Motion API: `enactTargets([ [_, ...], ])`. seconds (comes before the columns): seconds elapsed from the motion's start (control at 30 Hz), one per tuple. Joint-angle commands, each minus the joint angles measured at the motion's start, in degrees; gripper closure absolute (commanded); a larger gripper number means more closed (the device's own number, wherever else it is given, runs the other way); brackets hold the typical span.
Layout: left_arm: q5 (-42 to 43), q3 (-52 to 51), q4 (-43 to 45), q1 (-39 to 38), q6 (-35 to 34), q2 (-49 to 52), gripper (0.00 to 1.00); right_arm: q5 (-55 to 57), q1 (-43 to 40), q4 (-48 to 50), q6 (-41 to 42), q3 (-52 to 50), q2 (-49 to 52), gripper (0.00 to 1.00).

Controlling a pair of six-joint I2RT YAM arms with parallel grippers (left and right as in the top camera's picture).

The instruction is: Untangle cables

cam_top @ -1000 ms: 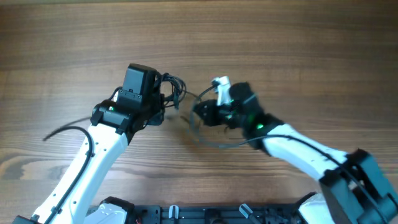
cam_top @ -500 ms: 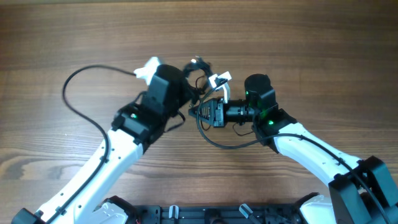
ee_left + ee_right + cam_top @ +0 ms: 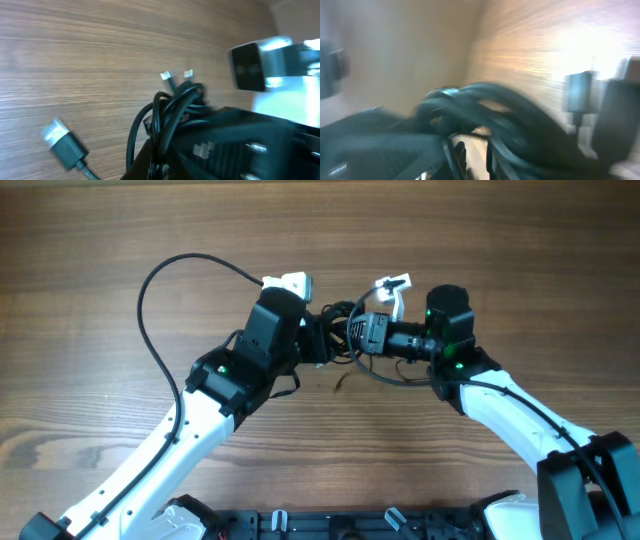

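Our left gripper (image 3: 318, 345) is clamped on the cables (image 3: 342, 318), bunched between it and our right gripper (image 3: 366, 330), whose jaws we cannot make out. The cords look light and limp, best gripped near 1 plug.

The left arm (image 3: 185, 435) and right arm (image 3: 505, 412) angle inward and meet almost nose to nose. The left end effector (image 3: 318, 342) is clamped on the cables (image 3: 172, 102). The right end effector (image 3: 362, 332) lies level facing it, its jaw spread too blurred to judge.
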Motion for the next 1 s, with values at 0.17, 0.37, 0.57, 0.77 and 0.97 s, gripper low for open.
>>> enactTargets([
  [0.17,1.5,0.7,2.3,0.9,-5.0,0.2,0.96,1.2,-3.1,0.0,0.9,0.2,-0.9,0.15],
  [0.37,-13.0,0.7,0.5,7.6,-45.4,0.2,0.96,-13.4,-7.3,1.4,-1.1,0.2,-0.9,0.0],
  [0.57,-12.2,0.7,-6.4,9.3,-83.0,0.3,0.96,4.0,2.3,0.9,-6.4,-2.3,-0.7,0.0],
  [0.77,-7.6,0.7,-8.4,9.3,-93.4,0.3,0.96,27.5,14.8,2.1,-6.2,-2.8,1.6,0.07],
  [0.97,-4.1,0.7,-7.8,9.3,-93.4,0.3,0.96,28.3,19.4,13.6,-1.1,-2.8,7.5,0.11],
])
